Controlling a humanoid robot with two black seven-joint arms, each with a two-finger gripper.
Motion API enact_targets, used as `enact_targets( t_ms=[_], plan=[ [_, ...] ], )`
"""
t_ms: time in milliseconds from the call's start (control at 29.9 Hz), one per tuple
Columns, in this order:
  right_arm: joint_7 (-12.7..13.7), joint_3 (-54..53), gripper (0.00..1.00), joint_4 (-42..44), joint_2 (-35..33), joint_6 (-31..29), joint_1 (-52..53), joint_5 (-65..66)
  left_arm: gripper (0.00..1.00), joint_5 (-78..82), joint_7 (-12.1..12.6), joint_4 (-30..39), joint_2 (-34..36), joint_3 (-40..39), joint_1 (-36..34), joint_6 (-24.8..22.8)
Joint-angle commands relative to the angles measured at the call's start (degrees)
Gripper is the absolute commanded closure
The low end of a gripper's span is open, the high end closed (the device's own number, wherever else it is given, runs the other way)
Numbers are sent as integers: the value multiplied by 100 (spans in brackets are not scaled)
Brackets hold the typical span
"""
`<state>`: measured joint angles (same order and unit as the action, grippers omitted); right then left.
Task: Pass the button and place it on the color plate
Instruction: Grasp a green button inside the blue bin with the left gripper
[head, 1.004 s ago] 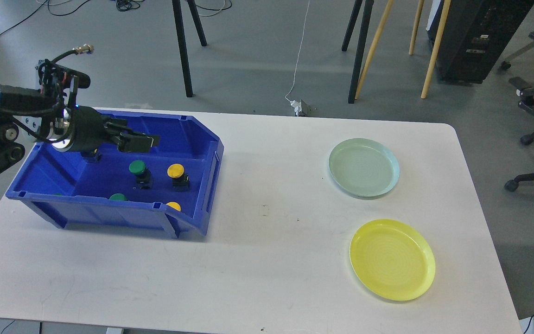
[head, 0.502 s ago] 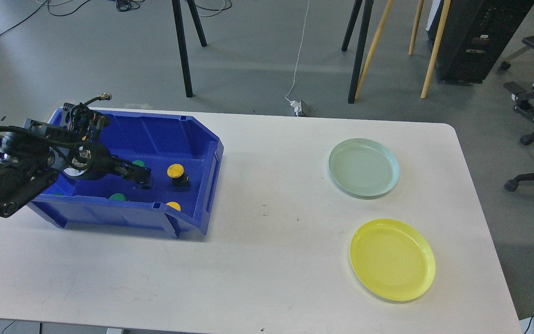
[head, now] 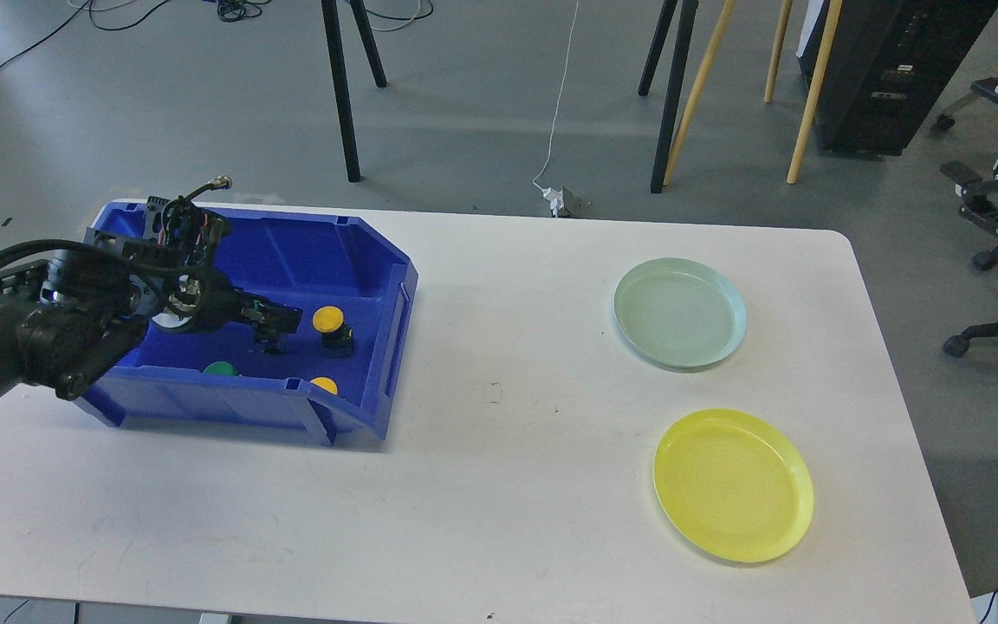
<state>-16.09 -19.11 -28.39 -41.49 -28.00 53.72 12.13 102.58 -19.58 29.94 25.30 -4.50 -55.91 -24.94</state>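
A blue bin [head: 378, 381] at the table's left holds push buttons with black bases. A yellow-capped button [head: 328, 319] stands upright near the bin's right wall. Another yellow cap [head: 323, 385] and a green cap [head: 220, 369] peek over the front wall. My left gripper [head: 278, 321] is down inside the bin, just left of the upright yellow button, over the spot of a second green button. That button's cap is hidden; only its black base [head: 272, 347] shows. The fingers look dark and cannot be told apart. A pale green plate [head: 679, 312] and a yellow plate [head: 733, 485] lie at the right.
The white table [head: 499, 485] spans between bin and plates. A black jointed part, apparently my right arm [head: 997, 195], shows at the right edge, off the table. Stand legs, cables and a black cabinet are on the floor behind.
My left gripper has come down from above the bin's back left into the bin and moved right, covering the green button's cap. The part at the right edge has shifted lower.
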Motion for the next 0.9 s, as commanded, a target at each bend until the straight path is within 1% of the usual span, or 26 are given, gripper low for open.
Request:
enact_targets(
  t_ms=[0,100,134,167,234,301,435,469,602,669,770,870],
  plan=[
    [0,-5,1,0,0,0,-2,0,22,-28,-37,-6,1,195,-8,77],
    [0,-5,1,0,9,0,-2,0,29,-10,-37,-23,19,204,1,139],
    [0,-5,1,0,9,0,-2,0,33,-19,-37,-41,19,204,1,139],
    [0,-5,1,0,9,0,-2,0,38,-28,-37,-85,10,204,1,139],
    [0,4,1,0,9,0,-2,0,43,-28,-28,-129,10,204,-8,139],
    [0,4,1,0,9,0,-10,0,51,-28,-28,-129,28,204,-8,139],
    [0,4,1,0,9,0,-10,0,73,-19,-28,-129,37,204,10,139],
    [0,4,1,0,9,0,-10,0,74,-28,-28,-129,28,204,10,130],
    [0,4,1,0,9,0,-19,0,74,-63,-45,-103,36,195,-34,104],
    [0,4,1,0,9,0,-37,0,74,-72,-133,-50,133,143,-69,78],
    [0,4,1,0,9,0,-37,0,74,-238,-230,256,659,116,-130,16],
    [0,-5,1,18,27,0,-11,0,74,-309,-274,985,1300,116,-253,-80]
  ],
)
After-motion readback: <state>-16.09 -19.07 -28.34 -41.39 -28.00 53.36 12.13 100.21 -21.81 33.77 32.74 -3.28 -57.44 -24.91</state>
